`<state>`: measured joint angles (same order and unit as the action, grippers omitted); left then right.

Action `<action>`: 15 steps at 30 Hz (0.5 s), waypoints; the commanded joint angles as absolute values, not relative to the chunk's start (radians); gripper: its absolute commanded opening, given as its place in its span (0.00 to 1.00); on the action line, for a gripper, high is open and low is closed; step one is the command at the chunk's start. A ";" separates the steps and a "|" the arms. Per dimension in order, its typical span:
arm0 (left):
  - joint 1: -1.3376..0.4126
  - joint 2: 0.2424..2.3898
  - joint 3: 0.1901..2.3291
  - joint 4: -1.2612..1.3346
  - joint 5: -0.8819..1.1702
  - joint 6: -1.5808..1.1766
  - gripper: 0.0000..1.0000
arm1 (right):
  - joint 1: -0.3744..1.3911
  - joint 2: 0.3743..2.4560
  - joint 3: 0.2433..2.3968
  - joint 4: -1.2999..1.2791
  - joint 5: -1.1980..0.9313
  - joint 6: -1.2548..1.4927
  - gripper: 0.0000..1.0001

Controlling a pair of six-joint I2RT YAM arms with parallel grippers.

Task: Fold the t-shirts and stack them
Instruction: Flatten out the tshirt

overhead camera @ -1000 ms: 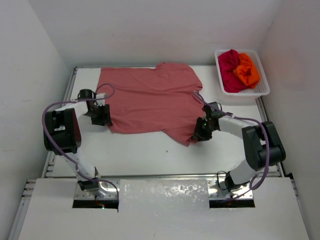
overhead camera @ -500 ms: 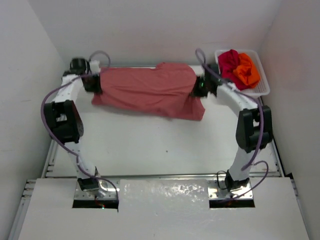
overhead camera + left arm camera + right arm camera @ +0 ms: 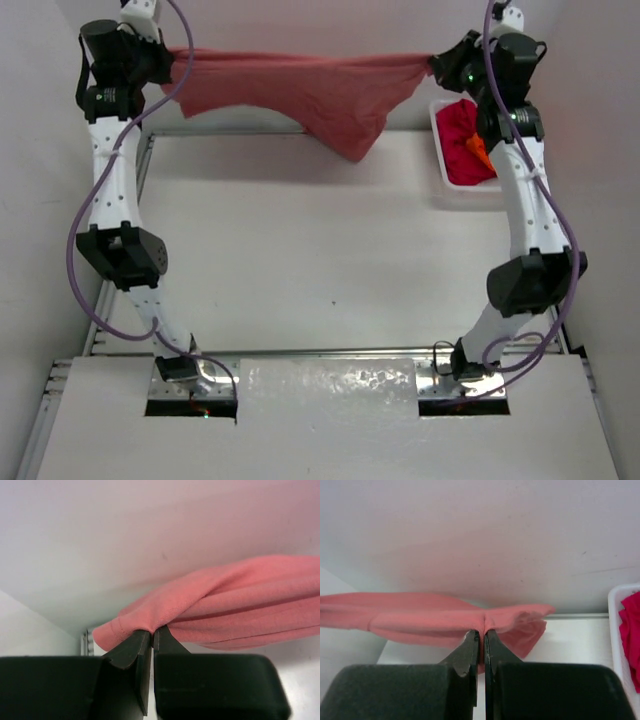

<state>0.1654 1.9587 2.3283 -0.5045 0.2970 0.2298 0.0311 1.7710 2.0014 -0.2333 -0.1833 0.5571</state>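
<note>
A: While looking down from overhead, found the pink t-shirt [image 3: 300,85] strung in the air above the far edge of the desk [image 3: 300,230], stretched between both arms, with one fold sagging lowest right of the middle.

B: Agreed. Saw the left end effector [image 3: 151,632] pressed together on a bunched edge at one end. Saw the right end effector [image 3: 482,632] pinching the other end the same way.

A: Worried about anything?

B: Judged the grip thin: only a narrow lip of cloth caught at each pinch. Feared a slip on either side from any harder pull apart, leaving the cloth dangling from one arm. Also expected trouble from the roping along the span; could have come down creased rather than flat, spoiling the fold.

A: And the basket [image 3: 437,150]?

B: Noticed the sagging fold hanging near it. Could have snagged the rim on a careless sweep.

A: Counted everything?

B: Counted three t-shirts: one pink in the air, plus one red t-shirt [image 3: 462,140] and one orange t-shirt [image 3: 481,152] heaped in the basket, the orange mostly hidden behind the right arm. Counted one basket, two arms, two end effectors.
</note>
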 commanded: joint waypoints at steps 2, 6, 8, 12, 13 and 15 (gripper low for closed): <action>0.183 1.852 2.165 -0.599 0.313 0.331 0.00 | 0.034 1.599 1.706 -0.230 -0.169 0.486 0.00; 0.186 1.726 1.904 -0.695 0.275 0.446 0.00 | 0.075 1.383 1.359 -0.327 -0.088 0.370 0.00; 0.195 1.632 1.661 -0.707 0.233 0.480 0.00 | 0.112 1.233 1.179 -0.399 -0.031 0.359 0.00; 0.212 1.575 1.630 -0.802 0.225 0.477 0.00 | 0.144 1.106 1.141 -0.562 -0.003 0.356 0.00; 0.215 1.581 1.737 -0.858 0.229 0.476 0.00 | 0.144 1.117 1.210 -0.613 -0.008 0.339 0.00; 0.230 1.572 1.895 -0.891 0.230 0.479 0.00 | 0.144 1.182 1.460 -0.796 -0.053 0.289 0.00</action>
<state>0.1932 1.6550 1.6615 -0.9016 0.2649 0.4412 0.1532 1.1690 1.1988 -0.6628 -0.0826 0.3691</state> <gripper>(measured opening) 0.009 0.002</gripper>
